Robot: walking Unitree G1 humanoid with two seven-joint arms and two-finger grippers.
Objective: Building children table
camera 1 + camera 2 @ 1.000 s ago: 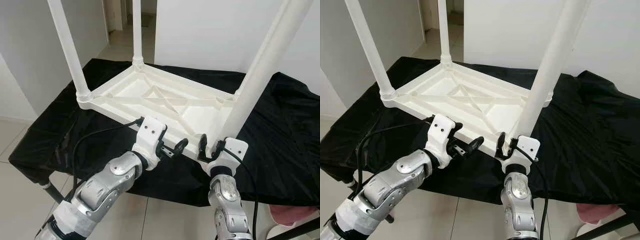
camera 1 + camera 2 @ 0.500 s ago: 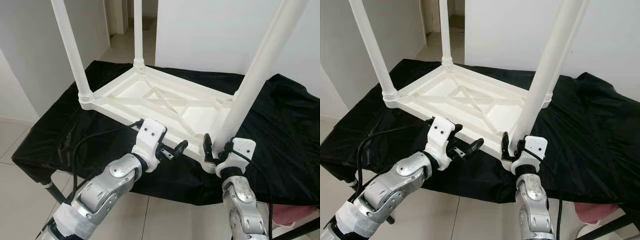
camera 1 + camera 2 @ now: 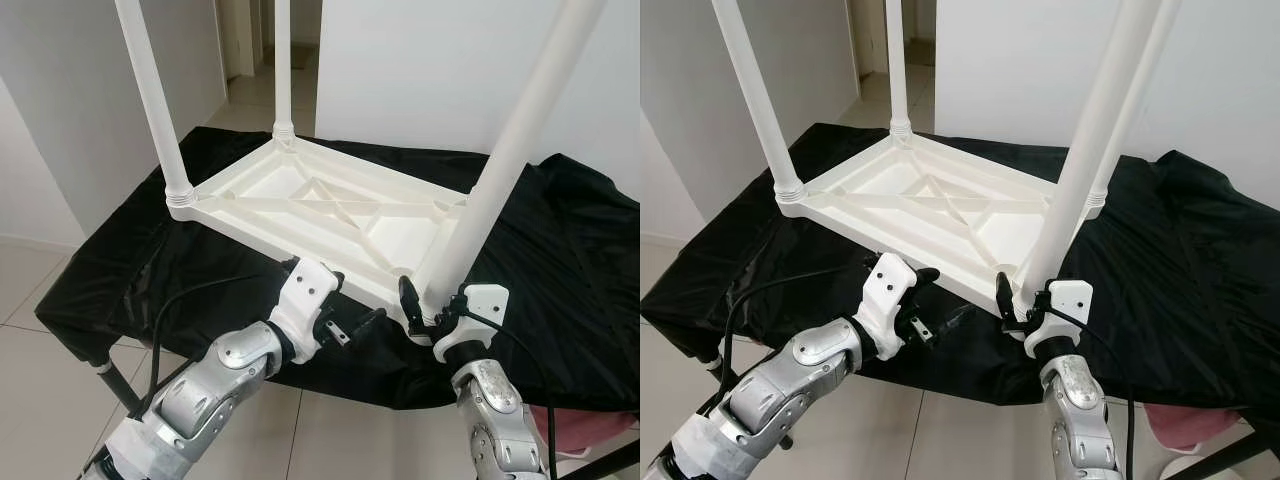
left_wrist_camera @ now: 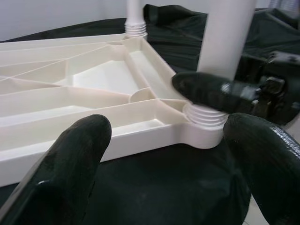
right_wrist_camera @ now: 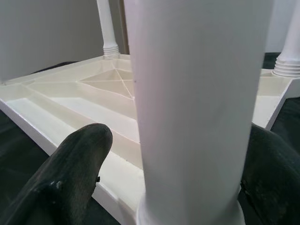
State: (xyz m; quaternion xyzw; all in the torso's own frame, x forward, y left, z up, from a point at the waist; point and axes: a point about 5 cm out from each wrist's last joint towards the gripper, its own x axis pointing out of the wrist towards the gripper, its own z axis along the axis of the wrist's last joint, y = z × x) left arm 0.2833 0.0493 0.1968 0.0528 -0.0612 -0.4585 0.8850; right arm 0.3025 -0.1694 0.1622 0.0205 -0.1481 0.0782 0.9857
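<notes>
Table (image 3: 330, 205) upside down on black-draped bench (image 3: 560, 260), legs pointing up. Right gripper (image 3: 425, 300) straddles near-right leg (image 3: 480, 205) at base, fingers either side; contact unclear. Left gripper (image 3: 355, 325) spread, empty, just beside table's near edge.

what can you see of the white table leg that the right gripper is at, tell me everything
The round white plastic leg looks smooth and matte. It stands nearly upright, leaning slightly, in the near right corner socket of the upside-down white plastic tabletop, which lies on a black cloth. Its base ends in a ribbed threaded collar seated in that socket. The right gripper has its black fingers on either side of the leg just above the collar. The leg's top runs out of view.
</notes>
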